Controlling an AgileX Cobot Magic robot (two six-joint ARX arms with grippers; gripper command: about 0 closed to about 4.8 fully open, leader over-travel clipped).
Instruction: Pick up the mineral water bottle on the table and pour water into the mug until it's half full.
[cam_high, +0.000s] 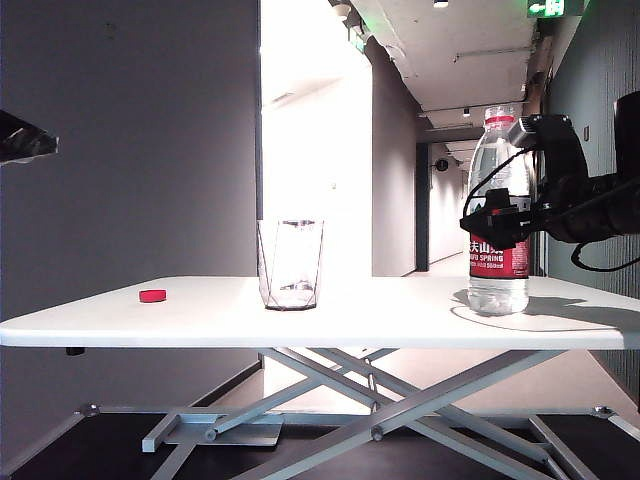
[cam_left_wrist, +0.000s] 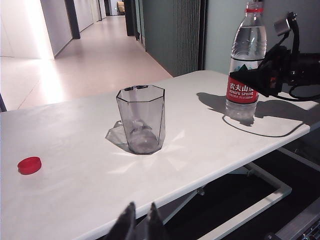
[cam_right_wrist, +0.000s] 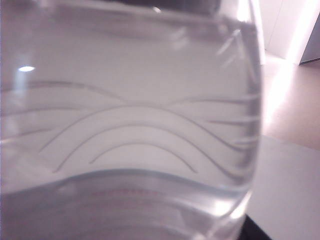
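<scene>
The mineral water bottle (cam_high: 497, 160) stands upright and uncapped on the right of the white table (cam_high: 400, 310), nearly full of clear water. My right gripper (cam_high: 490, 222) reaches in from the right at label height with its jaws open and the bottle between them. In the right wrist view the bottle's clear wall (cam_right_wrist: 130, 125) fills the frame and only a bit of one finger shows. The mug (cam_high: 290, 265), a clear faceted tumbler, looks empty near the table's middle (cam_left_wrist: 142, 120). My left gripper (cam_left_wrist: 140, 212) hovers off the table's near edge, its tips close together and holding nothing.
A small red cap (cam_high: 152, 295) lies on the table's left part (cam_left_wrist: 29, 165). The table rests on a grey scissor frame (cam_high: 400, 400). A corridor runs behind. The right arm's cables (cam_left_wrist: 300, 90) hang over the table's right end.
</scene>
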